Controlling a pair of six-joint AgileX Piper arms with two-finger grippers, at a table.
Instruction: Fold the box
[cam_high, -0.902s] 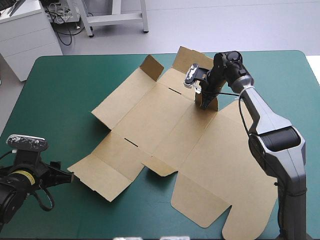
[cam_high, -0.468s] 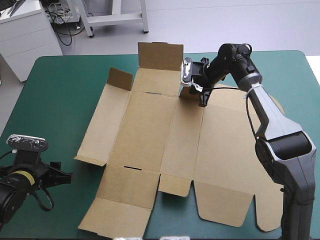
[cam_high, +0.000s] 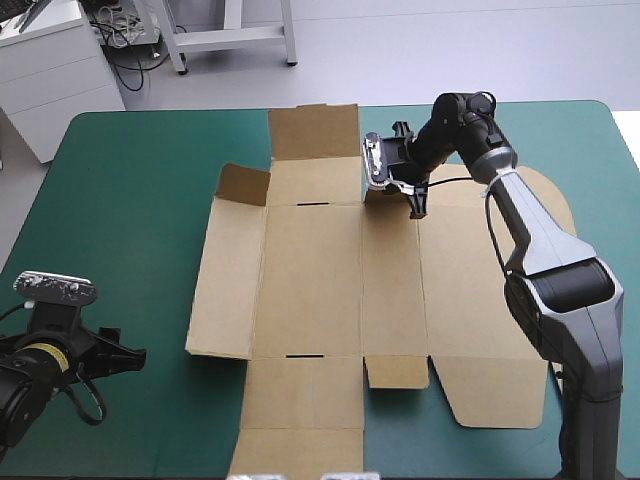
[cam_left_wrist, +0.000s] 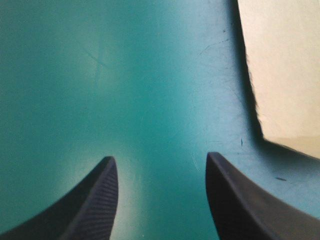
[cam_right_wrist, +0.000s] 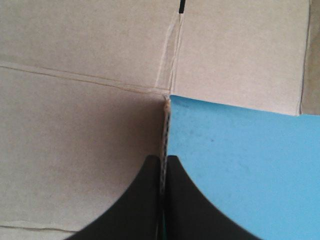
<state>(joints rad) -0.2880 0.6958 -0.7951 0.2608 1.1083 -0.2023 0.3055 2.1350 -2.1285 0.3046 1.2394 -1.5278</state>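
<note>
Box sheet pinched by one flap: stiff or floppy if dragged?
Probably stiff within panels: the box lies flat. Likely hinges at creases, as its raised flaps suggest. Seems light, may slide on the teal-green cover: fingers of the right gripper pinch just one flap edge.

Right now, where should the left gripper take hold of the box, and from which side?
Probably the box's left side panel, at its free outer edge, from the left: that edge faces the open left gripper and looks slightly lifted off the teal-green cover.
</note>
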